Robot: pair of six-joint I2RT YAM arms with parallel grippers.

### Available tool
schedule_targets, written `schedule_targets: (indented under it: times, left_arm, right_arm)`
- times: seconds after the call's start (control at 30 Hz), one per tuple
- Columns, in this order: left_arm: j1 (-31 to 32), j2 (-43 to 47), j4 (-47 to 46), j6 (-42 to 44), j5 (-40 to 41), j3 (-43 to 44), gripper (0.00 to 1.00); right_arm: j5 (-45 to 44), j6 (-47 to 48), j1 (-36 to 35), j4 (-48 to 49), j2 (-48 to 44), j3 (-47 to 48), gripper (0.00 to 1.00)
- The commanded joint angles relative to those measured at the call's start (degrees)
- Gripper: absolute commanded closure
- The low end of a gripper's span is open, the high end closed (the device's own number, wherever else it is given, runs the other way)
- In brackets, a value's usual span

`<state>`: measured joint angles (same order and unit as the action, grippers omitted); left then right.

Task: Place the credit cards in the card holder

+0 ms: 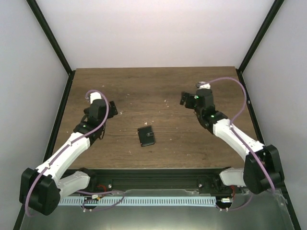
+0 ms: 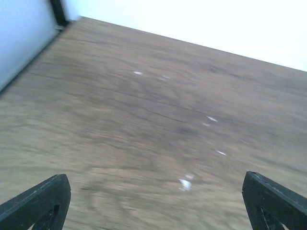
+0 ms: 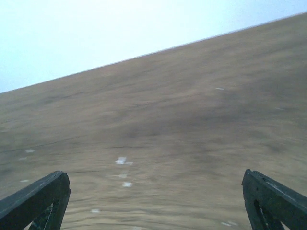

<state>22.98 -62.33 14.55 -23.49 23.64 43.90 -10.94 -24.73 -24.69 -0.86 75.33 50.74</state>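
The card holder [image 1: 146, 136], flat, black and closed, lies on the brown wooden table [image 1: 158, 86] near its middle. No credit cards show in any view. My left gripper [image 1: 113, 109] hovers to the left of the holder and somewhat behind it, well apart from it. Its fingers are open over bare wood, as the left wrist view [image 2: 156, 201] confirms. My right gripper [image 1: 184, 98] is off to the holder's right and farther back. It is open too, with nothing between its fingers [image 3: 156, 199]. Neither wrist view shows the holder.
White walls with black corner posts [image 1: 50, 38] close in the table on three sides. Small pale flecks [image 2: 184, 182] dot the wood. A black rail [image 1: 158, 178] runs along the near edge between the arm bases.
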Motion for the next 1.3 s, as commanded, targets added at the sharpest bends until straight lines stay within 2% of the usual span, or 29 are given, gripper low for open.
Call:
schedule_targets:
  times: [0.0, 0.07, 0.13, 0.27, 0.4, 0.47, 0.6, 0.77, 0.83, 0.87, 0.93, 1.03, 1.1, 1.13, 1.17, 1.2, 1.27]
  left_arm:
    - [-2.88, 0.80, -10.52, 3.53, 18.18, -6.68, 0.00]
    - [-4.42, 0.00, -15.90, 5.95, 20.22, -10.24, 0.00]
    - [-5.77, -0.65, -22.39, 10.08, 20.18, -14.44, 0.00]
    - [-8.97, -0.27, -37.57, 15.21, 14.19, -23.58, 0.00]
    - [-11.31, -2.17, -52.73, 19.91, 10.91, -31.42, 0.00]
    - [-13.84, -3.63, -51.95, 20.20, 8.86, -30.57, 0.00]
    - [-18.63, -5.89, -60.94, 21.89, 1.03, -31.92, 0.00]
    - [-24.11, -11.85, -72.54, 21.56, -8.63, -32.09, 0.00]
    - [-25.40, -14.90, -74.91, 20.23, -11.10, -30.94, 0.00]
    - [-26.24, -16.45, -74.19, 18.85, -12.74, -29.66, 0.00]
    - [-27.22, -21.53, -81.61, 17.98, -15.77, -30.05, 0.00]
    - [-26.62, -21.90, -78.40, 19.77, -18.42, -28.53, 0.02]
    - [-26.59, -25.52, -80.21, 21.06, -21.42, -27.97, 0.01]
    - [-26.10, -28.09, -85.66, 22.34, -21.88, -28.59, 0.00]
    - [-25.83, -27.78, -85.99, 22.50, -22.61, -29.17, 0.00]
    - [-25.73, -26.66, -81.52, 22.70, -22.21, -28.06, 0.00]
    - [-25.45, -27.44, -84.26, 22.85, -21.84, -28.52, 0.00]
  right_arm:
    - [-2.35, 5.10, 7.74, 5.84, -5.43, -8.71, 0.00]
    - [-4.81, 8.13, 9.80, 11.75, -6.92, -13.87, 0.00]
    - [-7.57, 14.74, 10.09, 22.72, -8.11, -20.31, 0.00]
    - [-7.62, 19.57, 11.79, 36.92, -8.39, -30.55, 0.00]
    - [-5.79, 23.67, 12.47, 55.09, -4.32, -39.44, 0.00]
    - [-4.12, 24.88, 12.80, 55.04, -2.28, -38.52, 0.00]
    - [-1.56, 27.71, 13.67, 66.79, 1.19, -40.46, 0.00]
    - [2.92, 28.71, 16.12, 76.11, 10.00, -38.99, 0.00]
    - [6.99, 26.72, 18.34, 70.96, 9.28, -37.47, 0.00]
    - [9.41, 26.14, 19.80, 72.31, 10.18, -37.85, 0.00]
    - [11.38, 24.62, 21.76, 79.63, 13.61, -39.94, 0.00]
    - [15.66, 26.15, 21.87, 77.18, 12.88, -38.98, 0.00]
    - [16.21, 26.12, 22.05, 75.15, 12.90, -38.71, 0.00]
    - [16.14, 26.07, 22.05, 75.39, 12.84, -38.43, 0.00]
    - [15.92, 26.10, 22.05, 77.26, 13.28, -38.99, 0.00]
    - [15.60, 26.01, 22.05, 76.67, 12.90, -38.97, 0.00]
    - [15.64, 25.76, 22.05, 75.71, 12.94, -38.50, 0.00]
